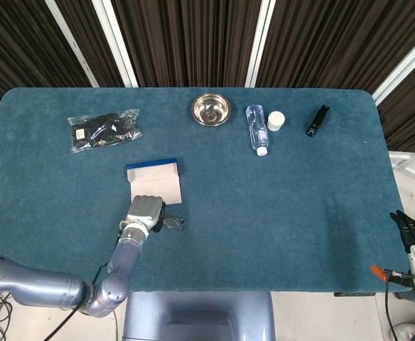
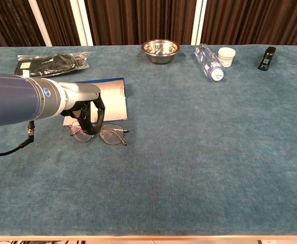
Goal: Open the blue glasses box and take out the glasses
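Left hand [image 2: 87,113] touches one pair of glasses [image 2: 101,133] beside one opened blue glasses box [image 2: 109,97]; right hand [image 1: 409,229] idles, fingers apart, off-table.

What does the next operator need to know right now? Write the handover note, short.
Left hand: fingers curled down on the glasses, at the bridge; whether it is pinching them or only resting on them can't be told.
Right hand: off the table's right edge, holding nothing; finger pose unclear.
Blue glasses box: lies open on the teal table, pale lining up, just behind the glasses.
Done: box opened, glasses out and on the cloth in front of it.
Left: release the glasses if held, pull the left hand clear.
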Action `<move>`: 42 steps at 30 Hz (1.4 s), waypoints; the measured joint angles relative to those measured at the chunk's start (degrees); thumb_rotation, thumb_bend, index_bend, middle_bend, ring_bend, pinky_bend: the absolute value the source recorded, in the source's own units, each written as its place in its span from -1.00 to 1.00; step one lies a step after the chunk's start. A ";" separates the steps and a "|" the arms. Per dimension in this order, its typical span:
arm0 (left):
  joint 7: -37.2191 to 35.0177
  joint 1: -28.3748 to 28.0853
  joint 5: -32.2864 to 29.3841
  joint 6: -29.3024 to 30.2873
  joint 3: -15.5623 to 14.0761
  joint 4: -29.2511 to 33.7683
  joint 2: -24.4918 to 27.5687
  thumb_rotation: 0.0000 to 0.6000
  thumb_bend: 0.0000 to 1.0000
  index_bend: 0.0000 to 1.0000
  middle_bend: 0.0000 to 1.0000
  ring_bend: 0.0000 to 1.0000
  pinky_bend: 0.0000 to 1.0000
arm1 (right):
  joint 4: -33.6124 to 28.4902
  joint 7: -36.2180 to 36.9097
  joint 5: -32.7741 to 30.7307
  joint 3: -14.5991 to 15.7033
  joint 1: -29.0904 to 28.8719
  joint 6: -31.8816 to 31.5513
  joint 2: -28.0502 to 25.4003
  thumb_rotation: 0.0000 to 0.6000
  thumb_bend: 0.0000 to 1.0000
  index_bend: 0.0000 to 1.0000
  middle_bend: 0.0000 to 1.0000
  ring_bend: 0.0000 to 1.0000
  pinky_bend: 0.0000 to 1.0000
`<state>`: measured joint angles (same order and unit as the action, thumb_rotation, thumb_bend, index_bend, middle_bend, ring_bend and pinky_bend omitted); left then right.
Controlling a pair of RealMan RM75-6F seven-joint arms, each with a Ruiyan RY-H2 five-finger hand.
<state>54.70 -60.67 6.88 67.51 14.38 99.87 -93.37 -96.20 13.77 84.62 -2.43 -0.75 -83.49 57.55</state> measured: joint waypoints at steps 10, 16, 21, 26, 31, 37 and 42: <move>-1.01 -0.03 1.54 -0.34 -0.62 -0.77 0.06 1.00 -0.47 -0.12 1.00 1.00 1.00 | -0.01 -0.10 -0.02 0.01 0.01 0.00 0.01 1.00 -0.59 -1.00 -1.00 -1.00 -0.60; -1.38 0.09 2.74 -0.37 -1.15 -0.76 0.41 1.00 -0.60 -0.24 1.00 1.00 1.00 | -0.01 -0.18 -0.06 0.01 0.00 0.03 0.02 1.00 -0.59 -1.00 -1.00 -1.00 -0.60; -2.13 0.42 5.15 -0.26 -1.73 -0.39 0.80 1.00 -0.68 -0.30 1.00 1.00 1.00 | -0.03 -0.14 -0.01 0.02 0.02 -0.03 -0.05 1.00 -0.59 -1.00 -1.00 -1.00 -0.60; -4.15 1.52 11.45 0.40 -2.74 1.15 1.89 1.00 -0.69 -0.43 0.60 0.66 0.86 | 0.10 -0.19 0.02 0.00 0.04 -0.11 0.01 1.00 -0.59 -1.00 -1.00 -1.00 -0.60; -7.40 4.01 22.87 2.64 -5.16 3.80 4.00 1.00 -0.71 -0.83 -0.38 -0.40 -0.12 | 0.22 -0.52 -0.07 -0.07 0.01 -0.13 0.16 1.00 -0.59 -1.00 -1.00 -1.00 -0.60; -12.84 9.85 42.48 7.99 -12.20 6.43 8.06 1.00 -0.91 -1.00 -1.00 -1.00 -0.87 | 0.75 -1.63 0.49 -0.11 0.02 -0.77 0.46 1.00 -0.63 -1.00 -1.00 -1.00 -0.60; -18.46 18.40 57.72 15.82 -20.97 5.97 12.14 1.00 -0.93 -1.00 -1.00 -1.00 -0.94 | 1.92 -3.47 1.21 -0.54 0.20 -2.73 1.33 1.00 -0.69 -1.00 -1.00 -1.00 -0.60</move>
<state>36.24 -42.28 64.60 83.33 -6.59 105.84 -81.22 -94.28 10.30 85.83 -2.96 -0.56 -86.22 58.89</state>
